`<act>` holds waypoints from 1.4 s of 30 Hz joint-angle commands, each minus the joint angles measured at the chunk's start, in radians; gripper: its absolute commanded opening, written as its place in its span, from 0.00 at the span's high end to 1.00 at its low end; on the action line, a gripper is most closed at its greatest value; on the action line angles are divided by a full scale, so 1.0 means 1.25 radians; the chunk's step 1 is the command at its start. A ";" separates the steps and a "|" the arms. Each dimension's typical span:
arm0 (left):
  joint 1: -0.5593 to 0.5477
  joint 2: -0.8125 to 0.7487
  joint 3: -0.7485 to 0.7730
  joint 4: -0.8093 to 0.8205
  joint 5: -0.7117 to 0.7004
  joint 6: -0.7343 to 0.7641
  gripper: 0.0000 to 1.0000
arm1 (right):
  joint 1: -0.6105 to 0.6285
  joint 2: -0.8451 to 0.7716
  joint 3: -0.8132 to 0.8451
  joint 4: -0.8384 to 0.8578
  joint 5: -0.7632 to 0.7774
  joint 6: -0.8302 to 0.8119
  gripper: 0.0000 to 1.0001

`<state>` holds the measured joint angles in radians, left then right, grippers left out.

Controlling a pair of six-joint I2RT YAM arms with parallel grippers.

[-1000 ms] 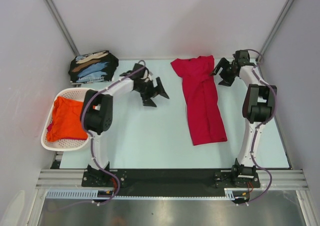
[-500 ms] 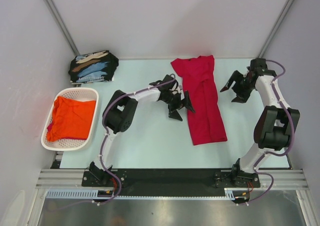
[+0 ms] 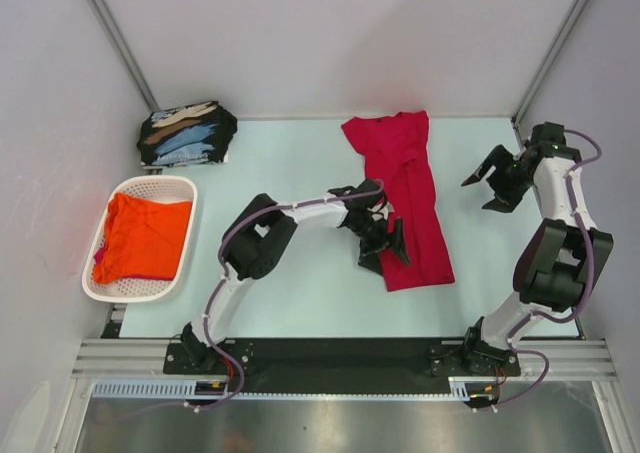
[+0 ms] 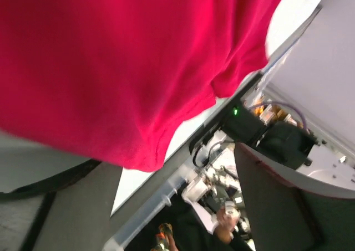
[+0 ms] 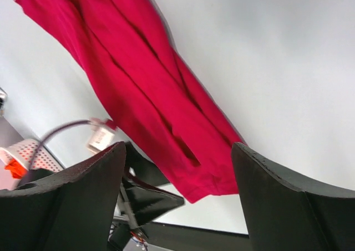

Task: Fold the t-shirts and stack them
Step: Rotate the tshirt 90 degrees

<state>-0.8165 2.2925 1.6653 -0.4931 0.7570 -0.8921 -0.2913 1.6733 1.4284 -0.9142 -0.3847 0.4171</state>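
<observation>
Left gripper (image 3: 386, 247) now at one t-shirt (image 3: 412, 188)

The crimson t-shirt (image 3: 405, 198) lies flat, folded lengthwise into a long strip, running from the far edge of the tabletop (image 3: 300, 283) toward its near edge, right of centre. The black printed t-shirts (image 3: 187, 133) sit folded in a stack at the far left corner. The orange t-shirt (image 3: 140, 238) lies crumpled in the basket (image 3: 135, 291) by the left edge.

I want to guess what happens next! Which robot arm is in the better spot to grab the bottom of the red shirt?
Probably the left. The left claw, open, sits at the lower edge of the red shirt, while the right claw hangs over bare table, apart from the cloth.
</observation>
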 commanded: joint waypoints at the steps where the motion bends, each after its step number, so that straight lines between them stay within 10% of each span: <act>1: -0.044 -0.009 -0.095 -0.055 -0.023 -0.028 0.20 | -0.044 -0.028 0.041 0.009 -0.039 -0.007 0.18; 4: -0.068 -0.020 -0.161 -0.050 -0.034 -0.036 0.41 | -0.052 -0.026 0.037 0.027 -0.060 -0.001 0.18; 8: -0.084 -0.028 -0.223 -0.024 -0.042 -0.058 0.99 | -0.059 -0.037 0.013 0.056 -0.071 0.005 0.18; 30: -0.050 -0.218 -0.501 -0.107 -0.156 0.037 1.00 | -0.037 -0.073 -0.079 0.090 -0.112 0.011 0.19; 33: -0.049 -0.225 -0.484 -0.147 -0.177 0.082 0.90 | -0.022 -0.069 -0.075 0.088 -0.116 0.011 0.19; 37: -0.049 -0.287 -0.441 -0.179 -0.196 0.127 0.21 | -0.006 -0.067 -0.071 0.086 -0.117 0.006 0.19; 39: -0.047 -0.315 -0.380 -0.223 -0.230 0.148 0.03 | 0.003 -0.065 -0.075 0.092 -0.127 0.007 0.18; 42: -0.049 -0.348 -0.280 -0.288 -0.268 0.190 0.00 | 0.018 -0.059 -0.080 0.104 -0.147 0.010 0.18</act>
<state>-0.8818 1.9190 1.1763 -0.7254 0.6029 -0.7582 -0.2901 1.6135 1.3296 -0.8158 -0.5186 0.4259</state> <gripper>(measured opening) 0.986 0.816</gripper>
